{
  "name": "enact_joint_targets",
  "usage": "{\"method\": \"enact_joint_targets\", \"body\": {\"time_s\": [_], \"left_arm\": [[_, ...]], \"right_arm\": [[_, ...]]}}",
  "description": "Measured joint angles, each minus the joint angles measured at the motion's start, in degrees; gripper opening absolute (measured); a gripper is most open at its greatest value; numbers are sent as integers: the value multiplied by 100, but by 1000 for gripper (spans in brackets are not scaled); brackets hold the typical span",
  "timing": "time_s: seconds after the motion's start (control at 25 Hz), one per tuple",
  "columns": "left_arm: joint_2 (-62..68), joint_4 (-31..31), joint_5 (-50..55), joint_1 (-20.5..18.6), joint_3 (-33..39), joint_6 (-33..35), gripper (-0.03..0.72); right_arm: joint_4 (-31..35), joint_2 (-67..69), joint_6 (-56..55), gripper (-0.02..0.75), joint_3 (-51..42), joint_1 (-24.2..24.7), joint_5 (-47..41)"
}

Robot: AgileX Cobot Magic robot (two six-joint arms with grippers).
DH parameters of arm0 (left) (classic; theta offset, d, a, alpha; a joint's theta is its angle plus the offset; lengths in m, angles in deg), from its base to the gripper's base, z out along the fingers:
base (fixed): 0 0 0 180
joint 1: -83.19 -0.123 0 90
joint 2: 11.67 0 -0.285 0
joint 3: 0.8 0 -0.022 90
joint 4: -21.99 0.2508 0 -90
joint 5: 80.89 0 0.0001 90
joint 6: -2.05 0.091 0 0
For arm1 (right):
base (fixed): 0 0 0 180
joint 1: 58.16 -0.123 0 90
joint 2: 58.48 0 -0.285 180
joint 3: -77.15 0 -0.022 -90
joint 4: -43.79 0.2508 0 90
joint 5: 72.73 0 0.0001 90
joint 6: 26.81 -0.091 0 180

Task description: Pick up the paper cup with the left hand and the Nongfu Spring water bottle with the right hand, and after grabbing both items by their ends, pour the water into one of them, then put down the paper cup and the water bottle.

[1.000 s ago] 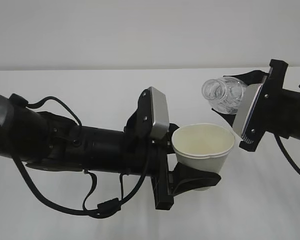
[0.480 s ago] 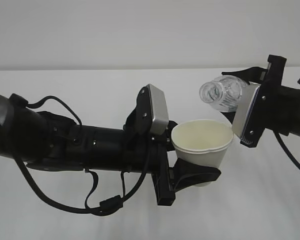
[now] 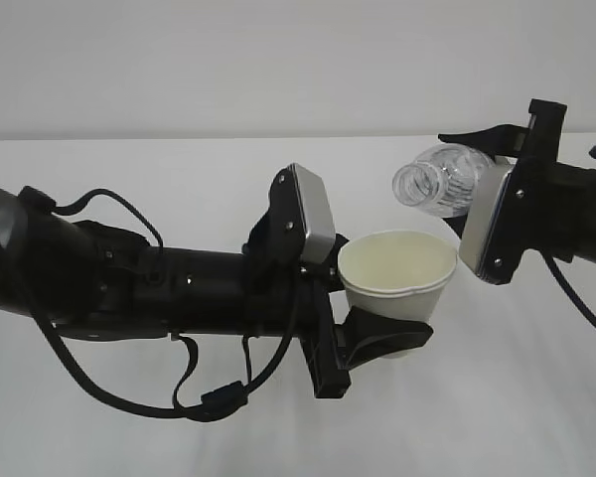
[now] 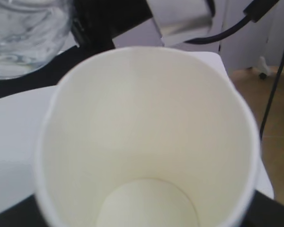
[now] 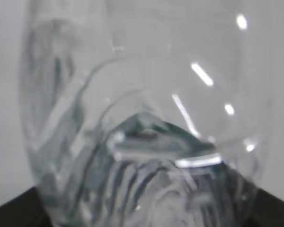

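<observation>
Exterior view — left hand [image 3: 377, 333] level, clasping paper cup [image 3: 395, 283]; right hand [image 3: 497, 194] gripping tilted Nongfu Spring water bottle [image 3: 437, 181] above cup — white table [image 3: 179, 159].

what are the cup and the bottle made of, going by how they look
The cup looks like matte paper: opaque white wall, cream inside, rolled rim. The bottle looks like thin clear plastic: see-through, ribbed, with sharp glossy highlights in the right wrist view.

My left hand [image 3: 377, 333] holds the white paper cup [image 3: 397, 281] upright above the table, its cream inside dry. My right hand [image 3: 482, 199] holds the clear ribbed Nongfu Spring water bottle [image 3: 439, 180] tipped near level, capless mouth just above the cup's rim.
</observation>
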Motion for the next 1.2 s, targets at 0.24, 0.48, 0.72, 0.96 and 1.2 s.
{"method": "enact_joint_targets", "body": {"time_s": [0.24,0.48,0.72,0.96,1.2], "left_arm": [[0,-215,122,0,0,123,447],[0,-365,129,0,0,262,447],[0,-512,129,-10,0,306,447],[0,-463,129,-141,0,310,445],[0,-171,129,-141,0,310,445]], "right_arm": [[0,0,175,485,3,0,0],[20,0,322,485,13,0,13],[294,0,589,484,23,0,13],[491,0,678,484,38,0,39],[504,0,757,484,38,0,48]]}}
